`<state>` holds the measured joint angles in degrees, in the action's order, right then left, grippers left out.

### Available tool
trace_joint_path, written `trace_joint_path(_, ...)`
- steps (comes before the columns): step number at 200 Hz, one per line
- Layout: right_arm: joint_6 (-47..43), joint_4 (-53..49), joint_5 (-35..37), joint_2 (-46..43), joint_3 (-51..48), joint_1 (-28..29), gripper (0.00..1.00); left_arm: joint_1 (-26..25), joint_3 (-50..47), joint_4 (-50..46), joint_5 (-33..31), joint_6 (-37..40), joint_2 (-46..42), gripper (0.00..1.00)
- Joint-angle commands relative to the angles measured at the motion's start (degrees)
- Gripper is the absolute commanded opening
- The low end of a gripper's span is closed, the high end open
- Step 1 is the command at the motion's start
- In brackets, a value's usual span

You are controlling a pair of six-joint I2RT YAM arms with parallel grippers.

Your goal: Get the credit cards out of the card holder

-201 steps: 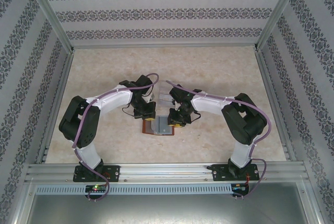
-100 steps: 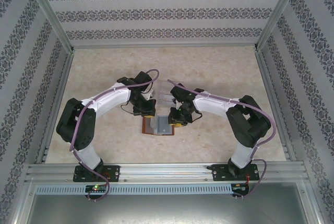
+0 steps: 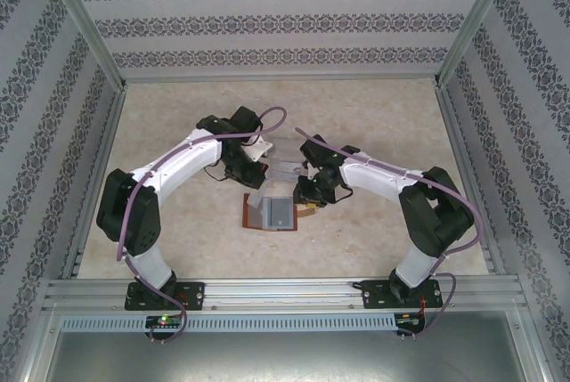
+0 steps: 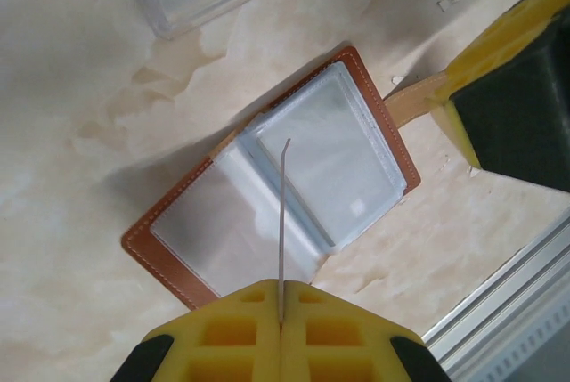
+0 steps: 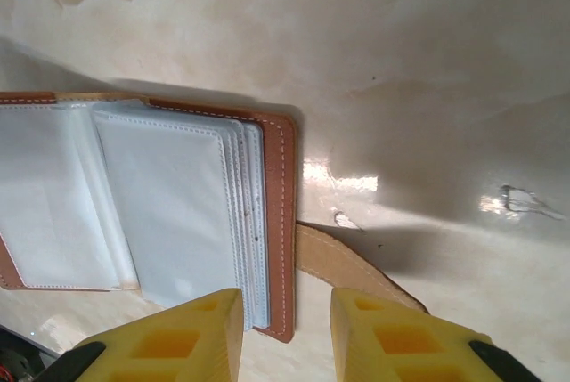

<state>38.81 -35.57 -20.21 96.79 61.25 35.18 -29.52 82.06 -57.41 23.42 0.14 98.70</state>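
Near the open card holder on the worktop, left fingers pinch one credit card edge-on; right fingers hang spread over its strap. That thin grip may slip.

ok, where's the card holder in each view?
Top external: card holder lies open at table centre.
Left wrist: mid-frame, behind the edge-on card pinched in the left hand.
Right wrist: left half, just beyond the open right hand.
Shared landmark: its strap tab, sticking out on the right arm's side.
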Motion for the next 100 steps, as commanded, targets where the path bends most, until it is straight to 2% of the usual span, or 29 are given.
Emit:
trace_joint_path(1,-1.6,-2.0,1.5,-2.2,0.5,-1.0,0.33,-0.1,3.4,-3.5,-0.8,9.8,1.1,0.00)
trace_joint_path(19,-2.1,-2.3,1.8,-3.2,0.2,-1.9,0.32,-0.5,4.7,-4.0,-0.5,14.4,2.0,0.00)
trace_joint_path(62,-3.9,-3.5,2.0,-4.7,0.4,-4.4,0.32,-1.2,10.8,-6.5,-4.0,29.5,5.3,0.00)
trace_joint_path(100,-5.3,-4.9,2.6,-6.7,0.5,-7.1,0.32,-1.6,13.7,-4.4,-4.2,43.2,8.0,0.00)
